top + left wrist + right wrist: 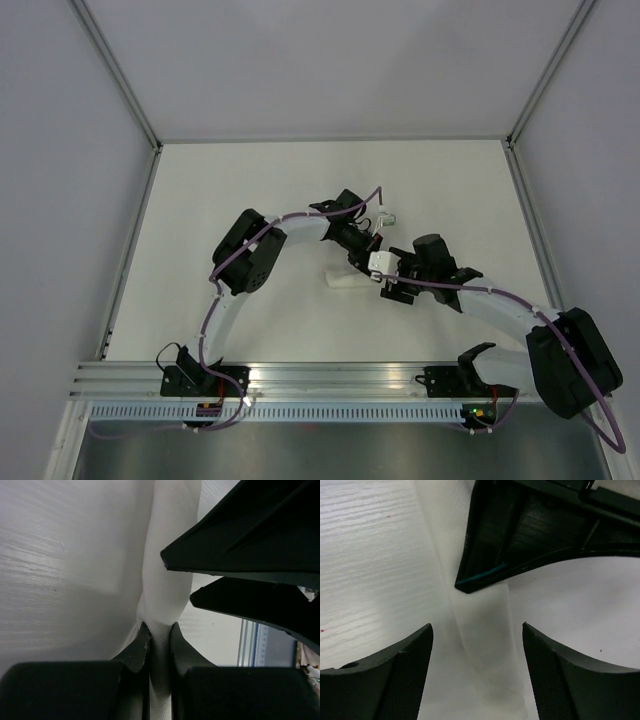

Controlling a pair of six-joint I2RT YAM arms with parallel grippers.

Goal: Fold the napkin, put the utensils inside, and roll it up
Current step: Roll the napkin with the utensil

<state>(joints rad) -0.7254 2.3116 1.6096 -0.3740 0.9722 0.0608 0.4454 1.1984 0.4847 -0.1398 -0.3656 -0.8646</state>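
Top external: napkin (343, 279) far from table (250, 190) edges, left gripper (159, 630) on its end.

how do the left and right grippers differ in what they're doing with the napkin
The left gripper is closed, pinching the napkin; the right gripper stands wide open. The left gripper holds the cloth, while the right gripper only straddles it and does not appear to touch it. Both sit close together over the same narrow white strip.
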